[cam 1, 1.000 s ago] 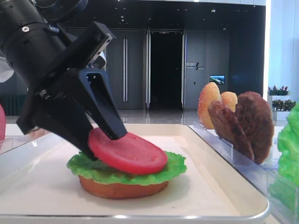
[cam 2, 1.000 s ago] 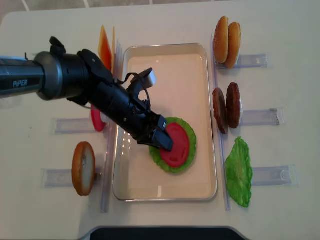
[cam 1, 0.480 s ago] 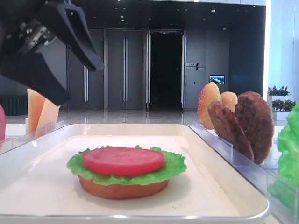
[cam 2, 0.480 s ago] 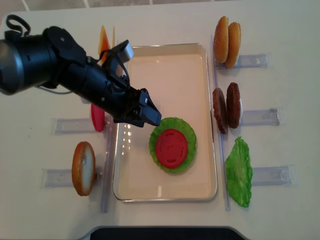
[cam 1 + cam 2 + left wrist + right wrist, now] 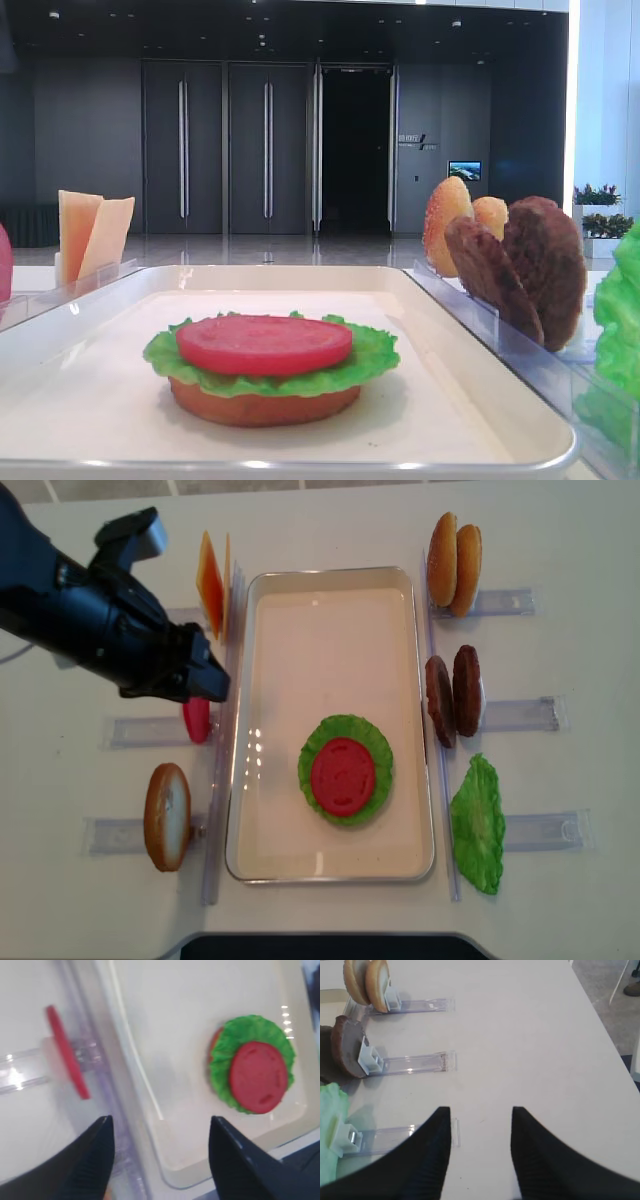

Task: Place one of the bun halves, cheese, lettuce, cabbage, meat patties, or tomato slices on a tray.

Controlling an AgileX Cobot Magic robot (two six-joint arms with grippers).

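Pinkish-red and matte, the flat round tomato slice (image 5: 343, 776) lies face up on the ruffled bright green lettuce leaf (image 5: 346, 770), which sits on the flat orange-brown bun base (image 5: 264, 405), the whole stack resting in the near half of the large off-white rectangular tray with the raised glossy rim (image 5: 330, 874). In the low side view the slice sits level, slightly left of the leaf's centre, with the leaf showing all round it.

The left gripper (image 5: 205, 685) hangs above the tabletop (image 5: 560, 540) just outside the tray's left rim, its two black fingers (image 5: 97, 1152) spread wide with nothing between them. The stack lies to its right and a little nearer the front edge. A second tomato slice (image 5: 196, 720) stands on edge in a clear plastic rack (image 5: 140, 730) just beside this gripper, and a bun half (image 5: 167, 816) stands in the rack nearer the front.

The right gripper (image 5: 480, 1150) waits over bare tabletop right of the racks, fingers parted and empty. On that side stand a loose green lettuce leaf (image 5: 477, 825), then the two dark brown rough meat patties (image 5: 452, 695), then two golden domed bun halves (image 5: 454, 563). Far left, thin yellow-orange cheese slices (image 5: 212, 572) stand upright.

For a patty, I judge the right arm nearer; for cheese, the left.
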